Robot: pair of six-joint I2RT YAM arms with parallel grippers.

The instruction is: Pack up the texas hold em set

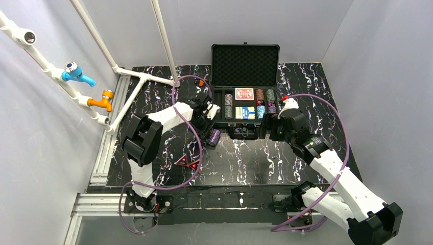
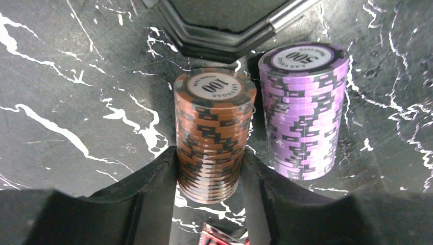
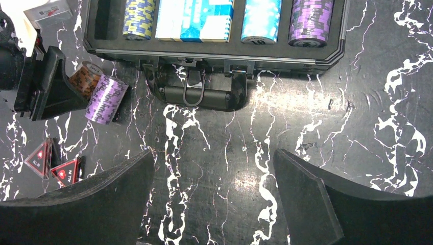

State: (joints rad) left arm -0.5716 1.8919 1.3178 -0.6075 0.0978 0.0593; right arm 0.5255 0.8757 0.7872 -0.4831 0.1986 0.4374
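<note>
The brown chip stack (image 2: 213, 132) lies on its side on the worktop (image 3: 357, 153) between the left hand's (image 2: 209, 153) fingers (image 2: 153, 194), which sit close against both flanks; whether they pinch it cannot be told. A purple stack (image 2: 304, 109) lies just beside it, near the open case (image 3: 204, 51). The right hand (image 3: 212, 163) hangs released, jaws wide, before the case's handle (image 3: 194, 97). Two red triangles (image 3: 53, 166) lie nearer the arms.

We overlook the whole table (image 1: 245, 158) from above and behind; both wrist cameras look down close, sharing the purple chip stack (image 3: 106, 99).
</note>
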